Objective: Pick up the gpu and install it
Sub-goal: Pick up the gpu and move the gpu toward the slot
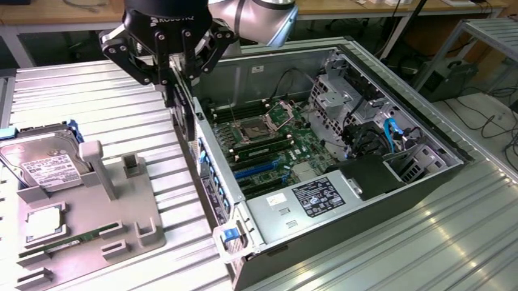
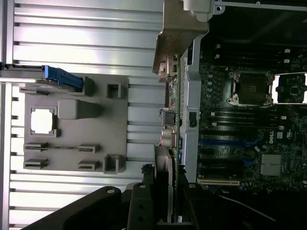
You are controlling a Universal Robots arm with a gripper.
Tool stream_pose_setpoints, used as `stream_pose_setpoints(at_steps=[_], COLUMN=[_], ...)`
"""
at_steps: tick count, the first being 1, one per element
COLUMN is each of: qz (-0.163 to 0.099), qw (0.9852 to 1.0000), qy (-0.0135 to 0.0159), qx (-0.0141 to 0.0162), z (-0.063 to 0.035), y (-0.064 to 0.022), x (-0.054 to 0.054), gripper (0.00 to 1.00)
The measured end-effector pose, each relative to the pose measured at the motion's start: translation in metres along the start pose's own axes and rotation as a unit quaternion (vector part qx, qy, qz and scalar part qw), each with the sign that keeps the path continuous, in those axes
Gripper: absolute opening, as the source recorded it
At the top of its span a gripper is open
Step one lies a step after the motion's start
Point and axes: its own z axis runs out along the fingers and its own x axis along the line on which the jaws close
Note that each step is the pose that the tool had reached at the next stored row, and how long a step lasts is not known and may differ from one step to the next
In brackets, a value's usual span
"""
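Hand (image 1: 171, 85): closed on gpu (image 1: 184, 121), top edge pinched.
Gpu: hangs upright over computer case (image 1: 340, 242) wall, tray (image 1: 97, 212) side; not seated.
Handling: prob. light, stiff, fragile; grip bare edge, w/o squeezing chips.

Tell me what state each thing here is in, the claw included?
gripper, shut on the gpu.
gpu, held on edge beside the case's wall, not yet in a slot.
computer case, lying on its side, open, motherboard exposed.
blue card slots, empty.
hard drive, propped tilted in the grey fixture.
memory stick, standing on its long edge in the fixture.
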Motion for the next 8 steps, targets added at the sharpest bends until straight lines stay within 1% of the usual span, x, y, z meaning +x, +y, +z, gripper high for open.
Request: stream_pose_setpoints(at_steps=[8], qz=[0.000], qw=[1.0000], qy=[0.0000], qx=[0.0000], z=[0.0004], y=[-0.0006], x=[-0.0112], gripper=[0.28])
